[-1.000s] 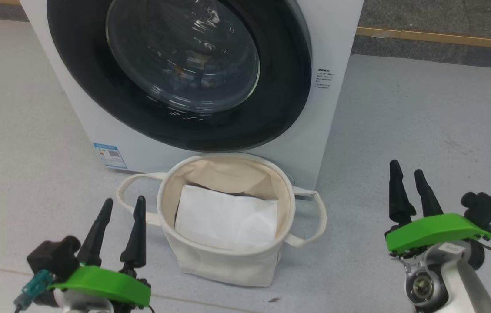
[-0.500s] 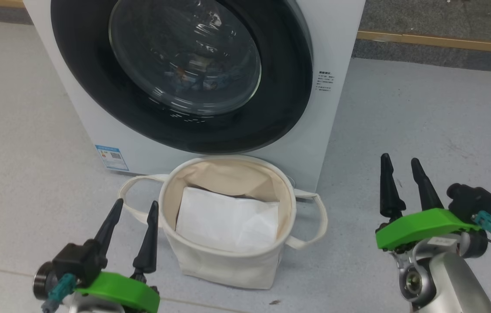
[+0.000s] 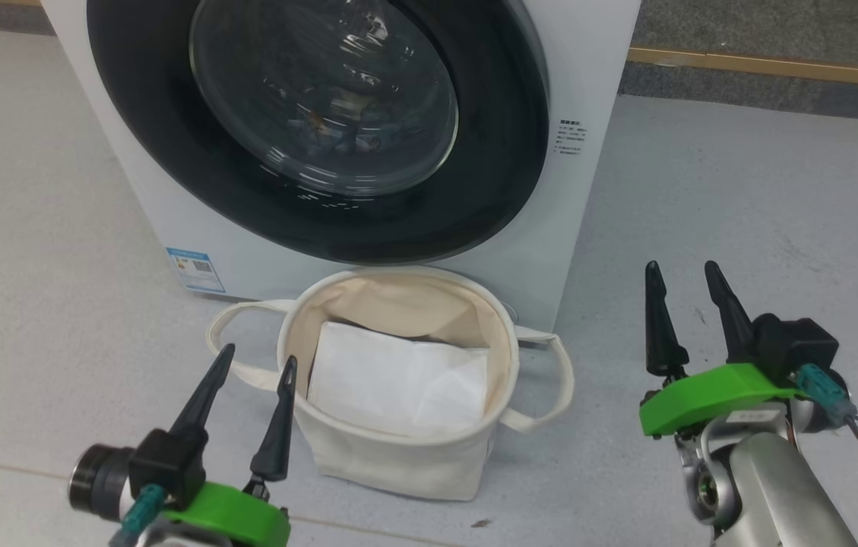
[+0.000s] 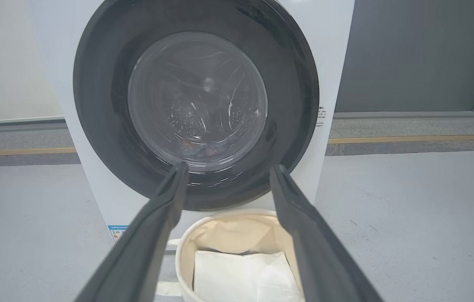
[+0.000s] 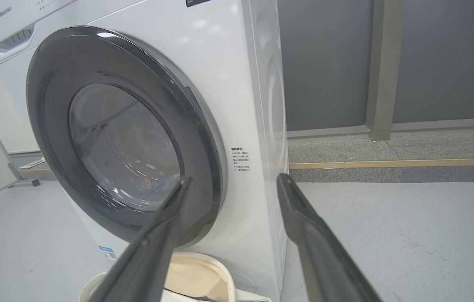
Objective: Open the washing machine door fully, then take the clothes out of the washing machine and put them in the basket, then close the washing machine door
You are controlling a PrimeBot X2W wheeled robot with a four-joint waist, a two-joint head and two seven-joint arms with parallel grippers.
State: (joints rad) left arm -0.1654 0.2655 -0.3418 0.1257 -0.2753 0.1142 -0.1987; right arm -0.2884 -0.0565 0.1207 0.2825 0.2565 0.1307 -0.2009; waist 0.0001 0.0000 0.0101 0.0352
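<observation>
The washing machine door (image 3: pixel 504 152) stands shut before us, the clothes (image 3: pixel 322 128) dimly visible low behind its glass.
At lower left our left gripper (image 3: pixel 258 354) spreads its fingers on nothing, just beside the basket (image 3: pixel 508 357), which sits at the foot of the washing machine (image 3: pixel 588 68) with a white folded sheet (image 3: pixel 398 380) inside. At lower right our right gripper (image 3: pixel 682 267) is likewise parted and empty.

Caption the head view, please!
Left claw and right claw hover open beside the basket, facing the washing machine door.
</observation>
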